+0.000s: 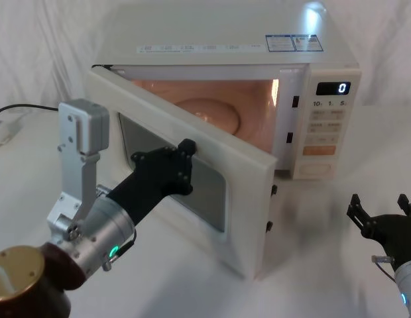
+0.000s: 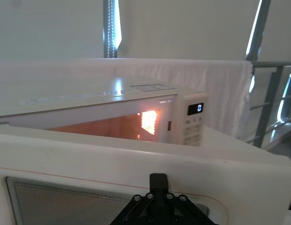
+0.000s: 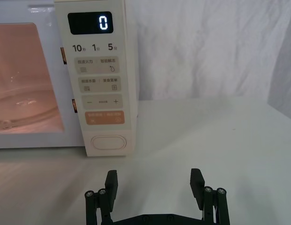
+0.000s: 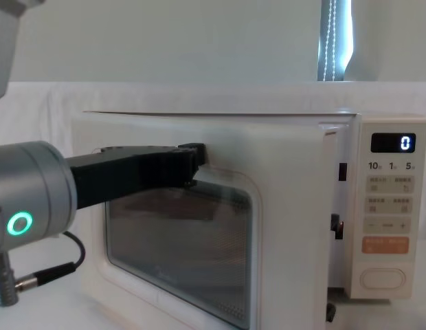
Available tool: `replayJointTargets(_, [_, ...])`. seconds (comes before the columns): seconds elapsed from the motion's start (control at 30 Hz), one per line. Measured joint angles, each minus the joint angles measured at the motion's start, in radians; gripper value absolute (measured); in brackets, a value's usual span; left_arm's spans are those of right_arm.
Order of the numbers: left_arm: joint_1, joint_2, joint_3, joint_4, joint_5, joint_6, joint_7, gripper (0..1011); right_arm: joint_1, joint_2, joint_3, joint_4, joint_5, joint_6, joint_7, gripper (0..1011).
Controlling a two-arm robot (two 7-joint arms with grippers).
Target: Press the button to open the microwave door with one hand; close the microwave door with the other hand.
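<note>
The cream microwave door [image 1: 248, 192] stands partly open, swung out toward me, with the lit orange cavity [image 1: 212, 109] behind it. My left gripper [image 1: 187, 147] is shut, and its tip rests against the door's outer face at the upper edge of the dark window [image 4: 178, 247]. The left wrist view has that tip [image 2: 158, 179] against the door panel [image 2: 89, 159]. The wide cream button [image 3: 108, 143] sits at the bottom of the control panel, below the orange key [image 3: 104, 117]. My right gripper [image 3: 154, 183] is open, low over the table, a little back from the button [image 1: 314, 170].
The display [image 3: 89, 22] reads 0. A black cable [image 1: 20, 107] and a white power strip [image 1: 3, 132] lie at the far left of the white-covered table [image 1: 325, 265]. A white cloth hangs behind the microwave.
</note>
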Motion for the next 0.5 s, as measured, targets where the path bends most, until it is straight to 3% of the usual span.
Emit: replayJointTargets(0.5, [-0.107,-0.061,0.014,0.119,0.067,0.006,-0.006,0,0.0,0.0,0.0,0.0,0.0,0.0,0.0,1002])
